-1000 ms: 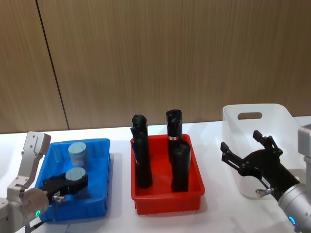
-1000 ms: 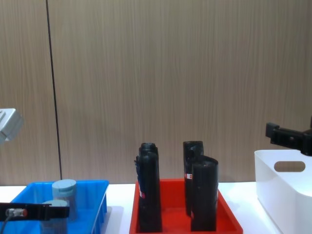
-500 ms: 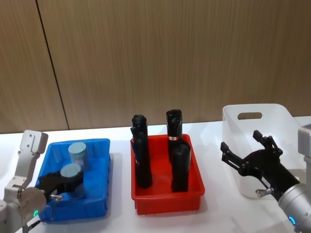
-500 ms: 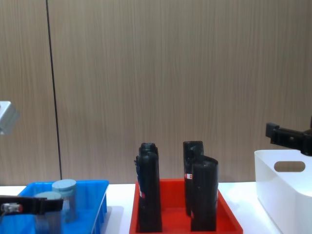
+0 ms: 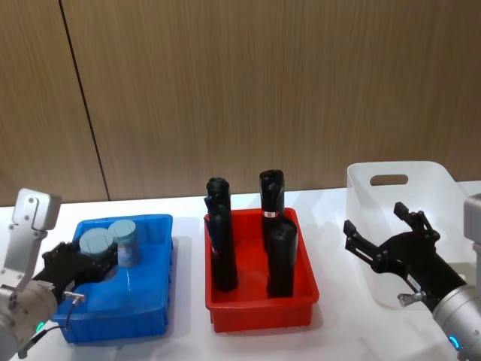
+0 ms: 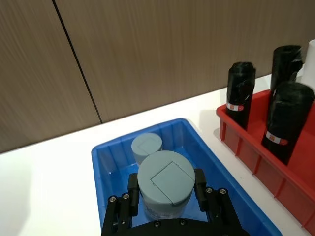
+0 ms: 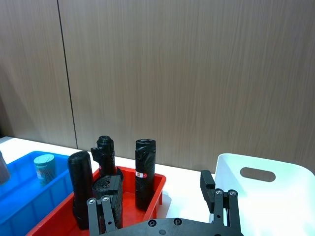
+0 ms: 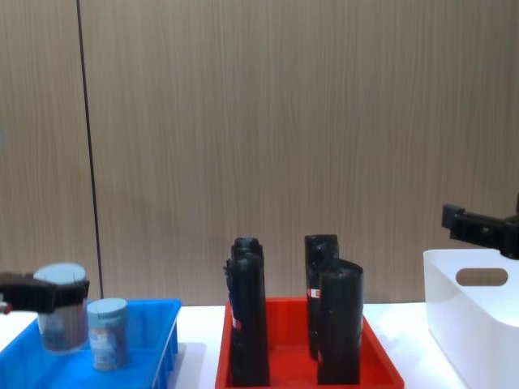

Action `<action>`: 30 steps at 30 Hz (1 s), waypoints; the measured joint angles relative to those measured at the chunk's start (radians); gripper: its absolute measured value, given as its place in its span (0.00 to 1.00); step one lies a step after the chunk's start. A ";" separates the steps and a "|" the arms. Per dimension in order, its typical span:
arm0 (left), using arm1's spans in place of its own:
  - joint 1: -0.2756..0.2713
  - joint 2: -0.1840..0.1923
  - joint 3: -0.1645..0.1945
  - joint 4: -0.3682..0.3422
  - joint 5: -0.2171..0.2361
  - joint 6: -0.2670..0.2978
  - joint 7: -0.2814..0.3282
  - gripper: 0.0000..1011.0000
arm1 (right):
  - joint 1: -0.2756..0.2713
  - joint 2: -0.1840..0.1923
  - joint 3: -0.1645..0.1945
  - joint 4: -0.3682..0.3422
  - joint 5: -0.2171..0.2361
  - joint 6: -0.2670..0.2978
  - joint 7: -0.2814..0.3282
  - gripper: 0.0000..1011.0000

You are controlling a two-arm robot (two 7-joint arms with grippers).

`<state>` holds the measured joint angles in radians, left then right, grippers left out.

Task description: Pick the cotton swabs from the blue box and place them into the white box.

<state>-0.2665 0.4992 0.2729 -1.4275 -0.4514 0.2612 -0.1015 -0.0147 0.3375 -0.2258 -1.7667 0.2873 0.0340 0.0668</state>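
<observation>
Left gripper (image 6: 166,187) pinches one jar of the cotton swabs (image 6: 165,178) by its clear body just under the lid, fingers on opp. sides. It hangs over the left part of the blue box (image 5: 146,297). Second jar (image 5: 125,239) stands upright in the box's far half, just beside the held one. Right gripper (image 5: 376,229) is idle w/ fingers spread, in front of the white box (image 5: 398,192) at the far right of the worktop (image 5: 188,342).

Handling, my guess: jar v. light, rigid plastic, smooth & prob slippery. Round wall could twist or slide out if squeeze is weak. Body grip below lid looks right, since the lid alone might pop off. Not fragile, but if dropped it would roll.

Views: chest view gives height. Held jar (image 8: 62,312) sits higher than second jar (image 8: 107,324), base seemingly not yet above the far rim; head view can't tell that. Left wrist view shows finger placement & the square flap on the lid. Right wrist view shows the route: red tray (image 7: 156,184) w/ black rolls (image 7: 145,167) stands btwn the boxes. Rolls are taller than the jar, so the carry prob needs height.
</observation>
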 joint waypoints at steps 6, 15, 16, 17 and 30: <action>0.037 0.037 -0.015 -0.074 0.006 -0.041 -0.031 0.66 | 0.000 0.000 0.000 0.000 0.000 0.000 0.000 0.99; 0.072 0.081 -0.032 -0.145 0.002 -0.093 -0.122 0.66 | 0.000 0.000 0.000 0.000 0.000 0.000 0.000 0.99; 0.073 0.084 -0.033 -0.149 0.001 -0.098 -0.134 0.66 | 0.000 0.000 0.000 0.000 0.000 0.000 0.000 0.99; 0.075 0.088 -0.034 -0.153 0.000 -0.102 -0.143 0.66 | 0.000 0.000 0.000 0.000 0.000 0.000 0.000 0.99; 0.081 0.118 -0.042 -0.181 -0.024 -0.144 -0.332 0.66 | 0.000 0.000 0.000 0.000 0.000 0.000 0.000 0.99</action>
<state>-0.1856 0.6174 0.2311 -1.6086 -0.4756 0.1168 -0.4334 -0.0146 0.3375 -0.2258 -1.7667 0.2874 0.0340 0.0668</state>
